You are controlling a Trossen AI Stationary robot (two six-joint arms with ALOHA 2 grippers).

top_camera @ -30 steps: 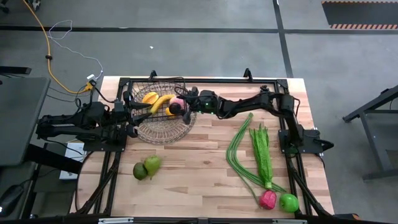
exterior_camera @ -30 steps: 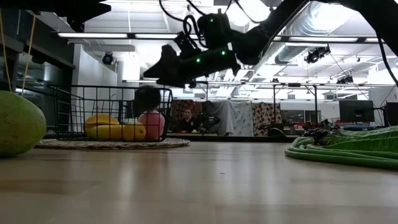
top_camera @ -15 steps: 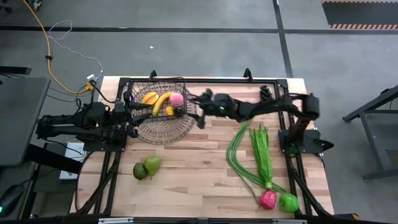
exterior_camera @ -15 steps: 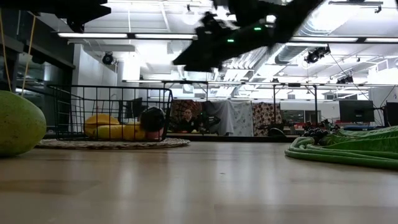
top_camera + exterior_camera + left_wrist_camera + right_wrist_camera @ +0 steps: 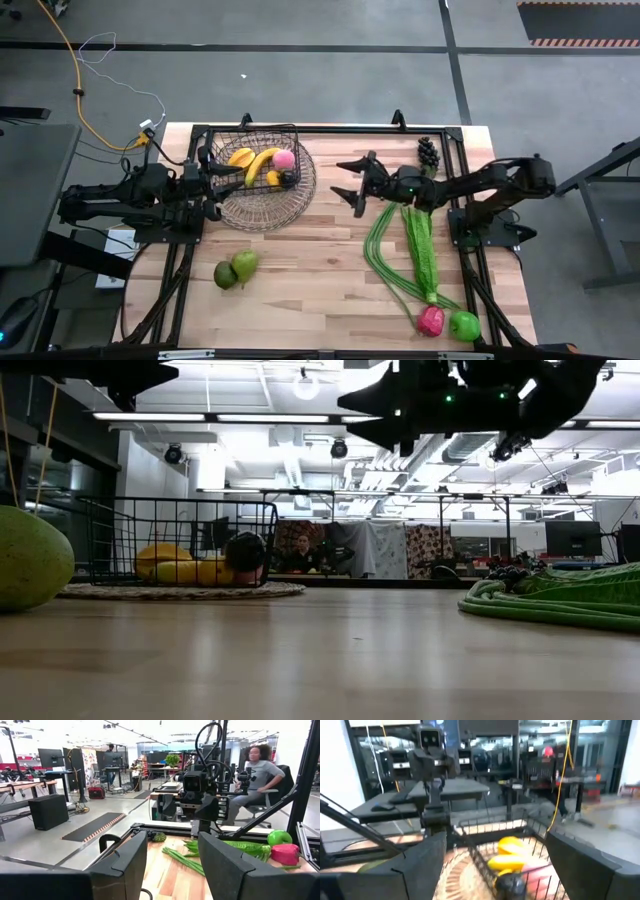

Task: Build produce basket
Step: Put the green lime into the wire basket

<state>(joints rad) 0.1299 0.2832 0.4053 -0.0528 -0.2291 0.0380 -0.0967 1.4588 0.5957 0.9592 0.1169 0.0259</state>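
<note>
The right gripper hangs in the air with its jaws spread wide and nothing between them, between the basket and the heap of long green beans and leafy greens. Those lie just on the far side of it from the basket, their long axes running away from the basket's side of the table toward the red pepper and green apple. The dark grapes sit near it too, beside the greens' upper end. This arm is plainly the nearer one for all of these.

The left gripper waits at the basket's opposite rim, its fingers partly apart and empty. A dark green avocado and a lighter green fruit lie apart from the basket on that arm's side.

1 second earlier the right gripper stood over the basket by the peach; now it has pulled clear, and the peach rests inside with the banana.
</note>
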